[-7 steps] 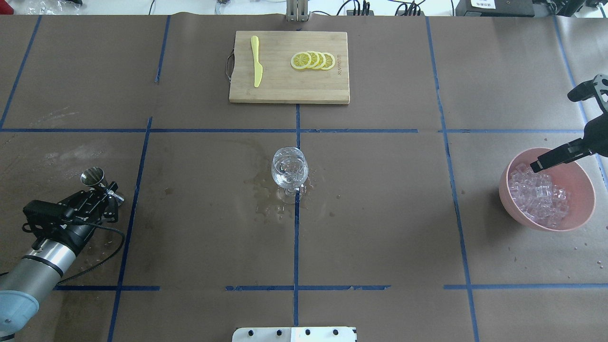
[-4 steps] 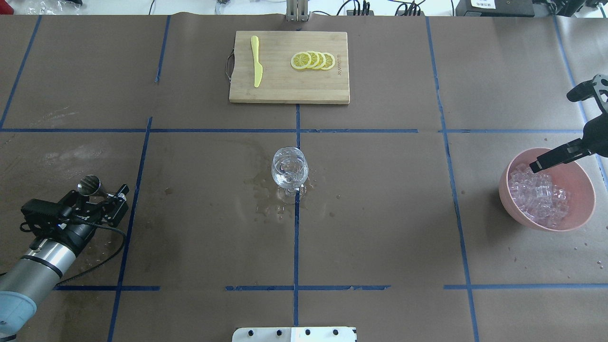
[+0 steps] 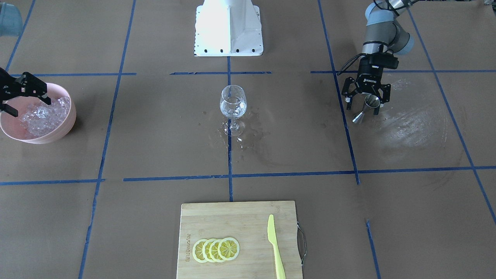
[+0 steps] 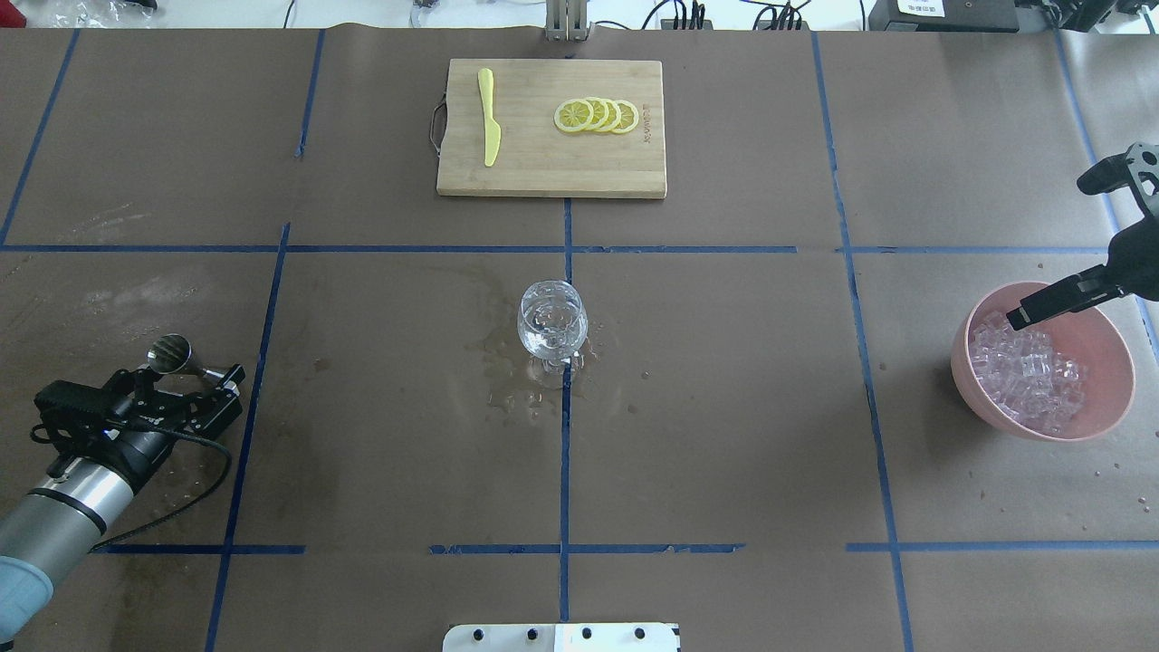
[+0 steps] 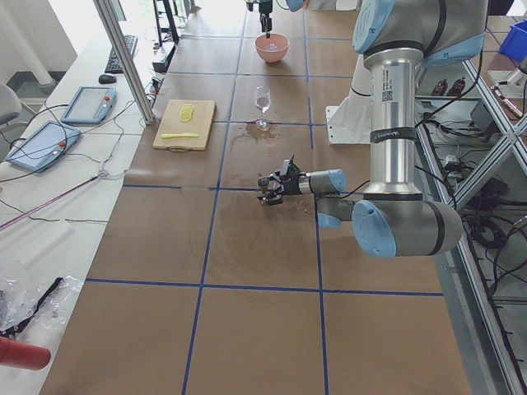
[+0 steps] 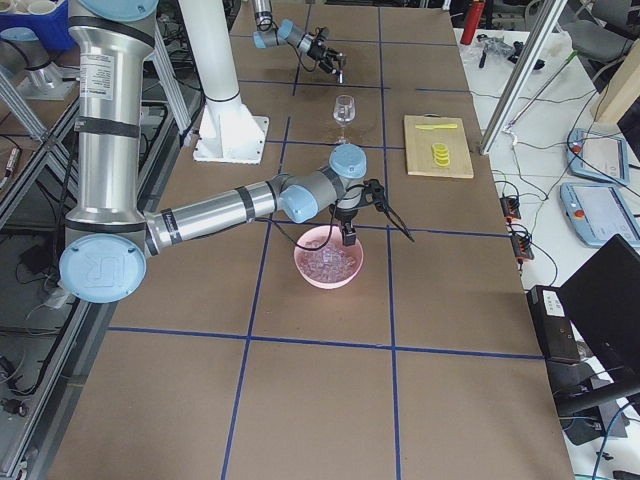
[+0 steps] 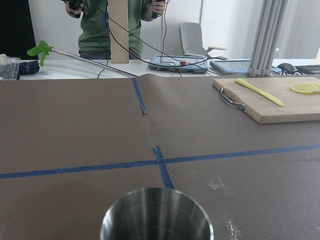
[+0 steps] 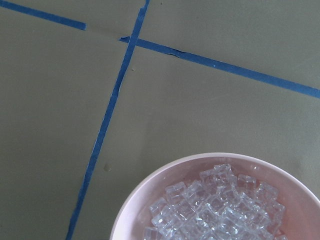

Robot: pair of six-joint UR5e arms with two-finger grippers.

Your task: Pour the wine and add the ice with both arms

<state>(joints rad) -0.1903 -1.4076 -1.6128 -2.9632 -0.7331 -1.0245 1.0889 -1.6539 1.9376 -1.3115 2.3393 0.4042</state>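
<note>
A clear wine glass (image 4: 552, 326) with a little colourless wine stands at the table's centre, also in the front view (image 3: 233, 104). My left gripper (image 4: 193, 369) is open, its fingers either side of a steel jigger (image 4: 172, 348) that stands upright on the table (image 3: 367, 105); its rim fills the left wrist view's bottom (image 7: 157, 215). My right gripper (image 4: 1055, 249) is wide open above the far rim of a pink bowl (image 4: 1103, 355) heaped with ice (image 4: 1028, 376). The right wrist view shows ice (image 8: 215, 210) in the bowl (image 8: 150, 190), no fingers.
A wooden cutting board (image 4: 552, 172) at the far centre holds lemon slices (image 4: 598, 115) and a yellow knife (image 4: 489, 118). Spilt liquid (image 4: 507, 376) wets the paper around the glass. The white pedestal (image 3: 228, 27) stands at the robot's side.
My left gripper opened and let the jigger stand on the table. The right gripper has hardly moved.
</note>
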